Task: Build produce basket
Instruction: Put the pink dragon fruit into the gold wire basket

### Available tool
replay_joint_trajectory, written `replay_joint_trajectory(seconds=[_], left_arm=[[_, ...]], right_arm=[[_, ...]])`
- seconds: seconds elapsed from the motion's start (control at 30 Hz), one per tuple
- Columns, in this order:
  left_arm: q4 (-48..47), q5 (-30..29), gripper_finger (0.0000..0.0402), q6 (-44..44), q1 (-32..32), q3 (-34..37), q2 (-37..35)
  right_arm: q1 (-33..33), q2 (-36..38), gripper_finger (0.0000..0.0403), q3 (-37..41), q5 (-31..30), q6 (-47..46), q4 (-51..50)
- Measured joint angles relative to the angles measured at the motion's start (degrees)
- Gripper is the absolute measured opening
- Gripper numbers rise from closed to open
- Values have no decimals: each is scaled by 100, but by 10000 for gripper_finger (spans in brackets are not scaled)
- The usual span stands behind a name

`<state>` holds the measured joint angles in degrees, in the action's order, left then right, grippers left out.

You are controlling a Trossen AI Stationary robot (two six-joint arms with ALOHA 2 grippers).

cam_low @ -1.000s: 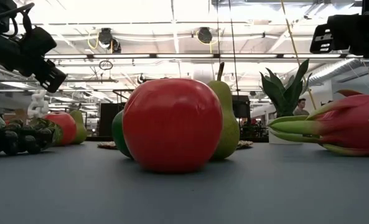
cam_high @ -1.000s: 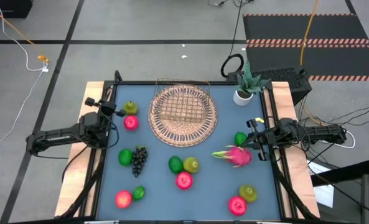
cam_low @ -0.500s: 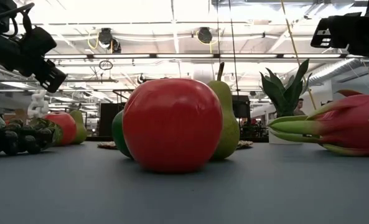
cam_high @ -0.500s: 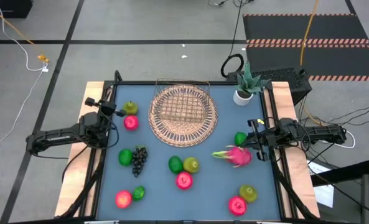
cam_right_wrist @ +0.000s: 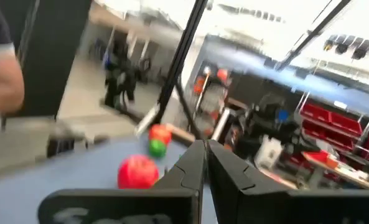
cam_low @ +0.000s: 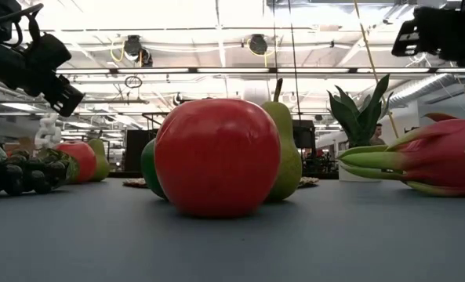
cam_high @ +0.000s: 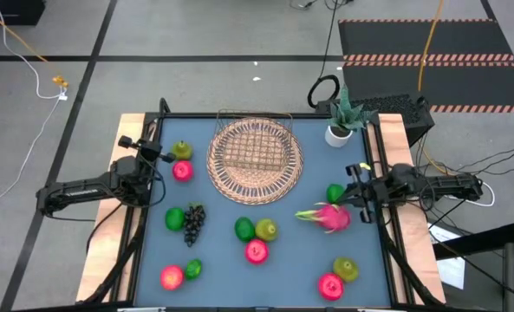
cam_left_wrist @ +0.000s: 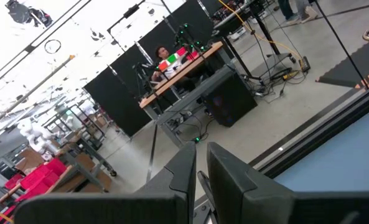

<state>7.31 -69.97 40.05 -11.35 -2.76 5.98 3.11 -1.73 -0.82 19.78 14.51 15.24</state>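
The tan wicker basket (cam_high: 255, 160) sits at the far middle of the blue table with nothing in its well. The produce lies scattered on the table: a pink dragon fruit (cam_high: 329, 217), a grape bunch (cam_high: 193, 222), a red apple (cam_high: 256, 251) (cam_low: 216, 157), limes (cam_high: 244, 229) and pears (cam_high: 266, 230). My left gripper (cam_high: 166, 158) (cam_left_wrist: 200, 168) hangs slightly open over the table's left edge, beside a pink apple (cam_high: 182, 171). At the right edge my right gripper (cam_high: 350, 187) (cam_right_wrist: 206, 158) is shut, above a lime (cam_high: 335, 192). Neither holds anything.
A small white pot with a green plant (cam_high: 339, 128) stands at the far right corner. More fruit lies near the front edge: a pink apple (cam_high: 172, 277), a lime (cam_high: 193, 269), a pear (cam_high: 346, 269) and a red apple (cam_high: 330, 286). A black frame rims the table.
My right gripper has tipped its fingers up a little while staying at the right edge. The fruit and the basket lie as before.
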Motion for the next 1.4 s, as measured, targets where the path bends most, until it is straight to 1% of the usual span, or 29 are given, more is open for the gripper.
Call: replay_joint_trajectory(seconds=[0.1, 0.17, 0.23, 0.37, 0.5, 0.63, 0.73, 0.8, 0.87, 0.93, 1.03, 1.13, 1.23, 1.33, 1.4], left_arm=[[-1, -1, 44, 0, 0, -1, 2], [-2, -1, 44, 0, 0, -2, 2], [-2, 0, 44, 0, 1, 0, 2], [-2, 0, 44, 0, 2, -1, 2], [-1, 0, 44, 0, 2, -1, 2], [-2, 0, 44, 0, 2, 0, 2], [-2, 0, 44, 0, 2, 0, 2], [-2, -1, 44, 0, 1, 0, 2], [-2, 0, 44, 0, 0, -2, 2], [-2, 0, 44, 0, 2, -2, 2], [-2, 0, 44, 0, 0, 0, 2], [-2, 0, 44, 0, 2, 0, 2], [-2, 0, 44, 0, 0, -1, 2], [-2, 0, 44, 0, 0, 0, 2], [-1, 0, 44, 0, 2, 0, 2]], right_arm=[[0, -3, 13, 0, -50, -1602, 324], [0, -5, 13, 0, -168, -2465, 369], [0, -5, 13, 0, -139, -2881, 237], [0, -58, 13, 0, 271, -3477, -112], [2, -184, 13, 0, 298, -3842, -178], [2, -356, 13, -2, 214, -3616, -155], [0, -492, 13, -2, -174, -3406, -34], [0, -581, 14, -2, -549, -3087, 167], [0, -679, 20, -2, -1096, -2622, 404], [0, -802, 32, -2, -1653, -2412, 582], [0, -1067, 63, -2, -2366, -2132, 901], [-17, -1403, 105, -12, -2871, -1943, 1381], [-102, -1760, 150, -219, -2956, -1937, 1754], [-155, -2115, 193, -596, -2869, -1917, 1696], [-162, -2319, 218, -902, -2867, -1714, 1709]])
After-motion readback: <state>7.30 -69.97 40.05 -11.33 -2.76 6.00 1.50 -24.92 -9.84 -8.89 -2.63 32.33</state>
